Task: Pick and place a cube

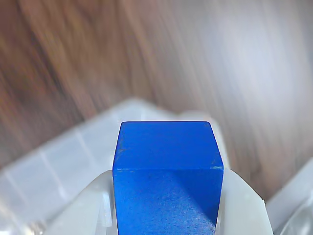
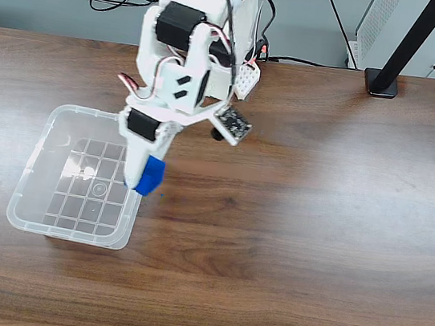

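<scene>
Claw [image 2: 141, 178] clamped on the cube [image 2: 150, 175], white fingers [image 1: 85, 210] pressing both sides in the wrist view. Cube held above the right rim of the clear bin [image 2: 36, 155] on the wooden bench [image 2: 314, 225], fixed view.

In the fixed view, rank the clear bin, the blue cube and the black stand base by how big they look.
1. clear bin, largest by far.
2. and 3. blue cube and black stand base look about alike; the base sits farther away, so I won't rank them.
</scene>
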